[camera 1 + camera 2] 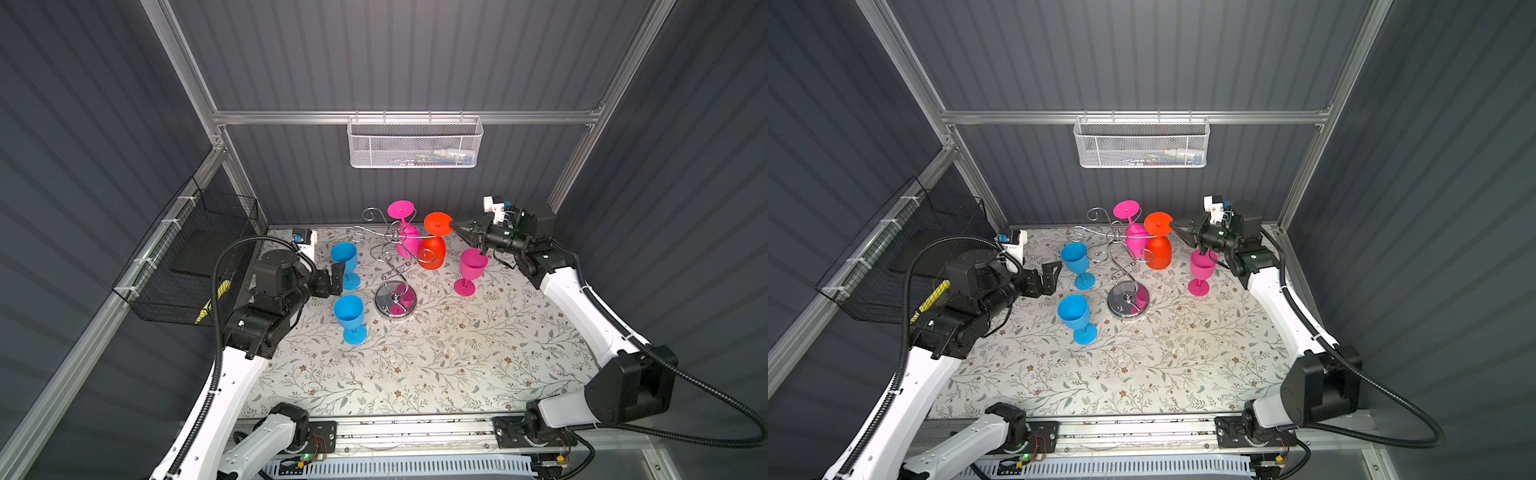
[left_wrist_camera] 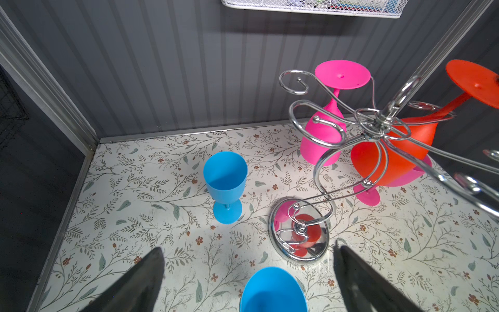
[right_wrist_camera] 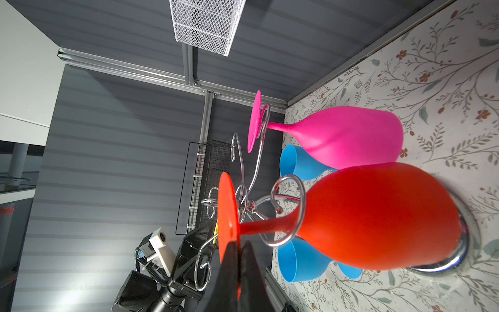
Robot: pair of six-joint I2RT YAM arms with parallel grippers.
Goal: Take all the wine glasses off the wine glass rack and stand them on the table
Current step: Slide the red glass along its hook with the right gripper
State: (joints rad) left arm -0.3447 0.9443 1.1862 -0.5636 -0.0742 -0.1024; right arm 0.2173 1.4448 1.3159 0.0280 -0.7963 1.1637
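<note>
- In both top views the wine glass rack (image 1: 395, 266) (image 1: 1126, 266) stands on its mirror base near the back middle of the floral table (image 1: 436, 365). An orange wine glass (image 1: 433, 245) (image 1: 1158, 245) and a pink wine glass (image 1: 405, 232) hang upside down from its arms.
- In both top views the right gripper (image 1: 456, 226) (image 1: 1177, 229) is clamped on the rim of the orange glass's foot. The left gripper (image 1: 337, 278) (image 1: 1052, 272) gapes wide, grasping nothing, beside an upright blue glass (image 1: 345, 264).
- Another blue glass (image 1: 351, 318) and an upright pink glass (image 1: 469, 270) stand on the table apart from the rack.
- The left wrist view shows two spread fingers (image 2: 135, 283) with only a blue glass rim (image 2: 272, 290) between them, untouched.
- The right wrist view shows closed fingers (image 3: 229, 270) pinching the orange foot (image 3: 226, 216), the stem resting in a chrome loop (image 3: 289, 210).
</note>
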